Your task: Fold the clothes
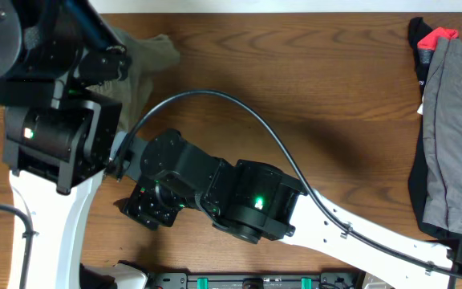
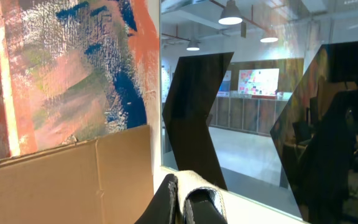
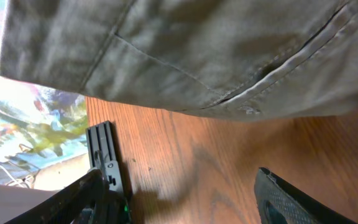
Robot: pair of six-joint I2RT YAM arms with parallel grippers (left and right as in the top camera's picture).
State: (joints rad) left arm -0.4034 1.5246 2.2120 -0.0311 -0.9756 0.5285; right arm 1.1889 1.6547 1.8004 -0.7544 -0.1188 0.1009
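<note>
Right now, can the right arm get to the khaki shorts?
Probably yes. The right arm has its jaws open, and the shorts are just ahead of them over bare table, with nothing in between.

The khaki-olive cotton shorts [image 3: 197,50] are plain, with stitching in the same tone. The wooden table [image 1: 311,72] is reddish brown with darker grain lines. The grey garment [image 1: 455,120] is uniform mid-grey. The black and red cloth [image 1: 439,34] shows both colours in solid patches. The painted panel [image 2: 73,62] carries orange, blue and white brushstrokes; the cardboard sheet [image 2: 67,180] is plain tan.
</note>
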